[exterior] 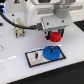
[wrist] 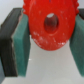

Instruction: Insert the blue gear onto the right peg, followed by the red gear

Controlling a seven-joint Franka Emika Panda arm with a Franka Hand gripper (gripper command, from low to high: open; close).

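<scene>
The blue gear point(exterior: 50, 52) lies flat on the black-framed white plate point(exterior: 33, 59), toward the exterior view's right end of it. The right peg sticks up through that gear. A thin dark peg point(exterior: 39, 54) stands on the plate's other half. Just above the blue gear hangs the red gear point(exterior: 54, 36), held by my gripper point(exterior: 54, 34). In the wrist view the red gear point(wrist: 47, 24) with its central hole fills the middle, clamped between the two teal pads point(wrist: 20, 46).
A small beige and white fixture point(exterior: 18, 32) stands at the back on the exterior view's left, with a black cable point(exterior: 25, 25) running over the white table point(exterior: 15, 67). The table's dark edge runs along the front right.
</scene>
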